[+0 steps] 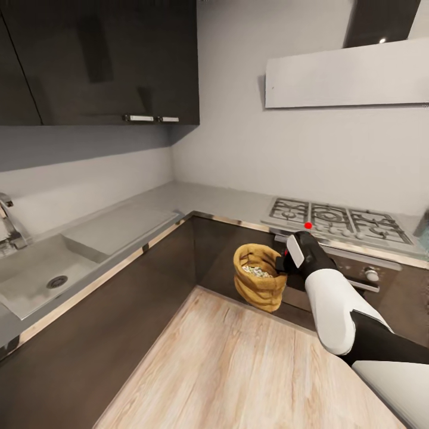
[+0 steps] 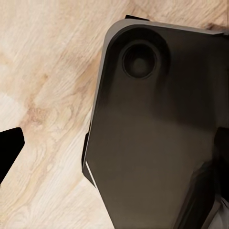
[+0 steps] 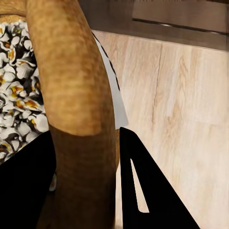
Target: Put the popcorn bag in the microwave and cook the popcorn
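Popcorn bag (image 1: pixel 260 277) is held aloft by its rolled rim, clamped between the right gripper (image 1: pixel 283 260) fingers (image 3: pixel 148 191), above the wood floor (image 1: pixel 238 369) before the dark cabinets (image 1: pixel 179 250). Popcorn (image 3: pixel 16 95) is seen inside. Left gripper state cannot be told.

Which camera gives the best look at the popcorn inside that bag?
The right wrist view: the popcorn appears close, with individual whitish pieces distinct behind the popcorn bag rim. The head view shows a small pale heap.
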Controlling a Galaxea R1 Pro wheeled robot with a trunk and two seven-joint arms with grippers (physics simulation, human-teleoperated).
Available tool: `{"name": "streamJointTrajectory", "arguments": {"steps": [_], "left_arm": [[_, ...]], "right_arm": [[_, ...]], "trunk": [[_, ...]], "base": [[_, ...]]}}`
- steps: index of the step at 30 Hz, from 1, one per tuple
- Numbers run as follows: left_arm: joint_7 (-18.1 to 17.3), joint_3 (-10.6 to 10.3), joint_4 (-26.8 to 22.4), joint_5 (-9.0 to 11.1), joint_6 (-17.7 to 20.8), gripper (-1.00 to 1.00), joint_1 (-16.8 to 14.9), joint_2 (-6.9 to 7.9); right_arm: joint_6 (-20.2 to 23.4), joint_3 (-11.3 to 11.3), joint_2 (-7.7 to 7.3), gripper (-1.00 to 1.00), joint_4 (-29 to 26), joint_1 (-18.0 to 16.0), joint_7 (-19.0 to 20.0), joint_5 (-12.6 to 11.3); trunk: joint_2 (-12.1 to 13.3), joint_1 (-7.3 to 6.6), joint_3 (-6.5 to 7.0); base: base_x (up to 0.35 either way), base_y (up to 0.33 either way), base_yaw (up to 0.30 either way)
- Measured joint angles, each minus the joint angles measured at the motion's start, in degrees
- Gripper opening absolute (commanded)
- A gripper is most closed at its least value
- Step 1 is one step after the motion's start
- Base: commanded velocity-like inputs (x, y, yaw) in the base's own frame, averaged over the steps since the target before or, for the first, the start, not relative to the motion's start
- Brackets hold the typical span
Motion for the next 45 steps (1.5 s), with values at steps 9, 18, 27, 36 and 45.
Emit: {"name": "streamJointTrajectory", "arguments": {"steps": [9, 18, 27, 36, 45], "left_arm": [[0.0, 0.0, 0.0, 0.0, 0.0, 1.00, 0.0, 0.00], [0.0, 0.0, 0.0, 0.0, 0.0, 1.00, 0.0, 0.00], [0.0, 0.0, 0.0, 0.0, 0.0, 1.00, 0.0, 0.00], [0.0, 0.0, 0.0, 0.0, 0.0, 1.00, 0.0, 0.00], [0.0, 0.0, 0.0, 0.0, 0.0, 1.00, 0.0, 0.00]], "right_arm": [[0.0, 0.0, 0.07, -1.00, 2.9, 0.0, 0.1, 0.1], [0.0, 0.0, -0.28, -1.00, 2.8, 0.0, -0.1, 0.5], [0.0, 0.0, -0.25, -1.00, 2.9, 0.0, 0.0, 0.3], [0.0, 0.0, -0.31, -1.00, 5.4, 0.0, -0.2, 0.9], [0.0, 0.0, -0.37, -1.00, 5.5, 0.0, -0.5, 0.9]], "trunk": [[0.0, 0.00, 0.79], [0.0, 0.00, 1.33], [0.0, 0.00, 1.34], [0.0, 0.00, 1.34], [0.0, 0.00, 1.34]], "base": [[0.000, 0.000, -0.117], [0.000, 0.000, -0.072], [0.000, 0.000, 0.000], [0.000, 0.000, -0.088], [0.000, 0.000, -0.250]]}}
